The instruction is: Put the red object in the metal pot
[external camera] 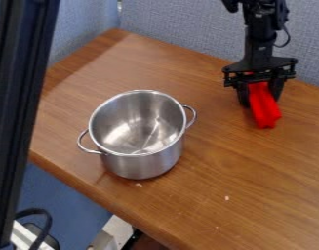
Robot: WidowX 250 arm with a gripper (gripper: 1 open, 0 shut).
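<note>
Gripper (260, 91) pointed down, fingers closed on red block (263, 107) lifted off table (240, 186). Pot (139, 132) stood well apart, upright.

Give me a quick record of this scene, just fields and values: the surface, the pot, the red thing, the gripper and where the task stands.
surface: wooden table
metal pot: upright, left of centre, nothing inside
red object: lifted off the table, right of the pot, apart from it
gripper: pointing down, jaws shut on the red object's far end
task state: red object not yet in the pot
</note>
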